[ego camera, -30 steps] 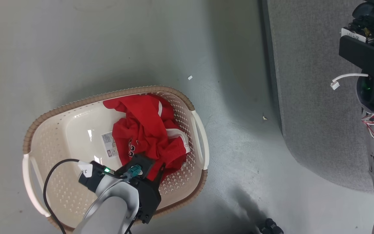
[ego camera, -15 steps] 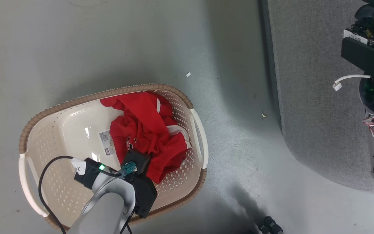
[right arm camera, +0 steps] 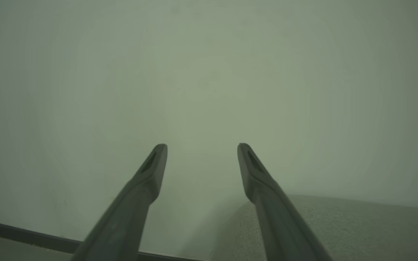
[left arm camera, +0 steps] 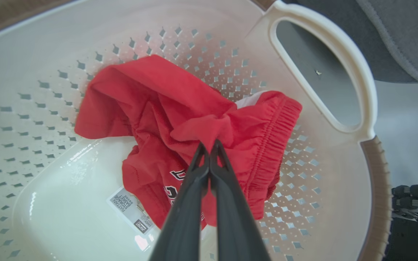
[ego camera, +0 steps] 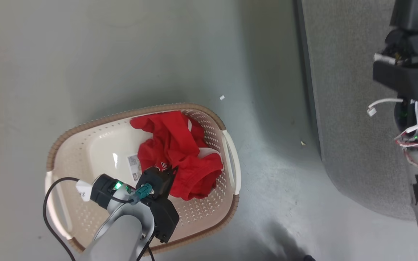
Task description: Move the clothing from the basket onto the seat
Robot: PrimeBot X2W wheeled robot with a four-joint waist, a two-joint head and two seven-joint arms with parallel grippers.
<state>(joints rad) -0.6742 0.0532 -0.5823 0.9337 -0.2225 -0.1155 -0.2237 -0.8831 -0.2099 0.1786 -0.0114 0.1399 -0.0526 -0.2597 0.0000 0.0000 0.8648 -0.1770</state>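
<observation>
- Head view: basket (ego camera: 82, 156) on floor at left, clothing (ego camera: 180, 145) bunched inside its right half.
- Left gripper (left arm camera: 209, 145) clamped on a red fold; lift straight up, clear the rim before swinging.
- Seat (ego camera: 350, 108) far right; right gripper (right arm camera: 201, 148) open, empty.

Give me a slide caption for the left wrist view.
Left end effector shut on a fold of red clothing inside the cream basket.
</observation>
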